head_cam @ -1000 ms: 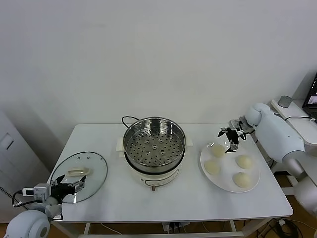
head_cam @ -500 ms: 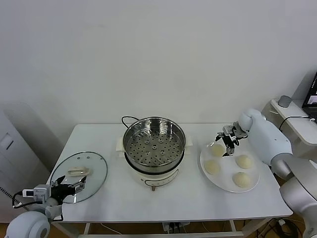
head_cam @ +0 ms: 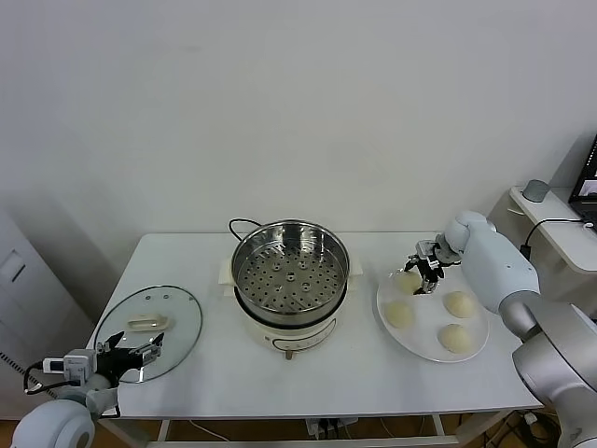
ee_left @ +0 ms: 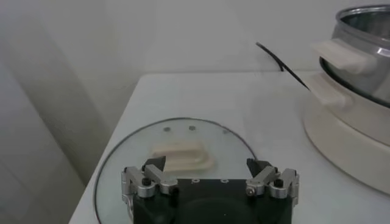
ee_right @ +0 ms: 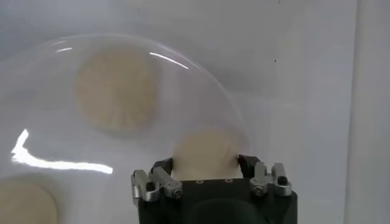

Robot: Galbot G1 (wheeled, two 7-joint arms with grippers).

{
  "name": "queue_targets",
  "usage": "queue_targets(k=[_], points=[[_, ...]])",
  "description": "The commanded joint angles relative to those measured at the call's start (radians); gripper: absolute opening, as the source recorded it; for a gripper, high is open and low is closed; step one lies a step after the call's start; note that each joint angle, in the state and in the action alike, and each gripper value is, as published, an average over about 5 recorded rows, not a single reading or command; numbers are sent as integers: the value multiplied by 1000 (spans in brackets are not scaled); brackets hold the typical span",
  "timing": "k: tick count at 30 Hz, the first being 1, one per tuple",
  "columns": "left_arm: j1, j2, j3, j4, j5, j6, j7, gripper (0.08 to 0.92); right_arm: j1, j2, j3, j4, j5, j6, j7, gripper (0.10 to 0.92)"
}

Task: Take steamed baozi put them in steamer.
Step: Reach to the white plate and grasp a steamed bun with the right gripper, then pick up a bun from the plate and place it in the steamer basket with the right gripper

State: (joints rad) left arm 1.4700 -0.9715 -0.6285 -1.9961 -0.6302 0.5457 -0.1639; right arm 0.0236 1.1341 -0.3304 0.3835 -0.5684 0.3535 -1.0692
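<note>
- On the flat white plate (head_cam: 471, 353), we see four smooth cream-white buns (head_cam: 399, 315); our right hand (ee_right: 206, 168) straddles the rear-left bun (ee_right: 204, 157), fingers (ee_right: 163, 167) partly closed against its sides, apparently gripping.
- Beside the plate, the shiny steel steamer pot (head_cam: 290, 269) stands uncovered, perforated tray bare, ready for loading.
- Our left hand (ee_left: 207, 176) waits fully open and empty over the round glass lid (head_cam: 149, 329) on the white worktop (head_cam: 364, 373).

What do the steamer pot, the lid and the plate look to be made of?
Steamer: shiny metal, probably stainless steel, with bright reflections and a perforated tray, on a cream, likely plastic, base.
Lid: clear glass, the table showing through it, with a cream handle, probably plastic.
Plate: glossy white, ceramic or melamine; highlights streak its surface in the right wrist view.
</note>
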Motion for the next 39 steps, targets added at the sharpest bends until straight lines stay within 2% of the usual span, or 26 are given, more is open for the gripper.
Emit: queue_targets(k=[1,5,12,21,26,32,39], points=[[1,1,-1,-1,0,0,0,823,0,8,21,-13,-18,-2,-1,527],[3,0,-6,-1,-1,0,0,823,-2,4,19,-5,-4,-1,-25,480],[5,-7,-10,-9,1,3,-2,823,22,-44,-43,72,87,-2,-43,475],[16,-8,-15,-23,4,7,-5,823,263,-201,-391,343,388,17,-127,481],[15,-9,-14,-29,5,9,-6,823,425,-160,-461,354,503,172,-209,483],[13,-10,-13,-33,7,11,-7,823,510,-44,-474,349,528,367,-242,484],[15,-9,-12,-33,7,11,-8,823,512,45,-492,421,521,508,-236,484]])
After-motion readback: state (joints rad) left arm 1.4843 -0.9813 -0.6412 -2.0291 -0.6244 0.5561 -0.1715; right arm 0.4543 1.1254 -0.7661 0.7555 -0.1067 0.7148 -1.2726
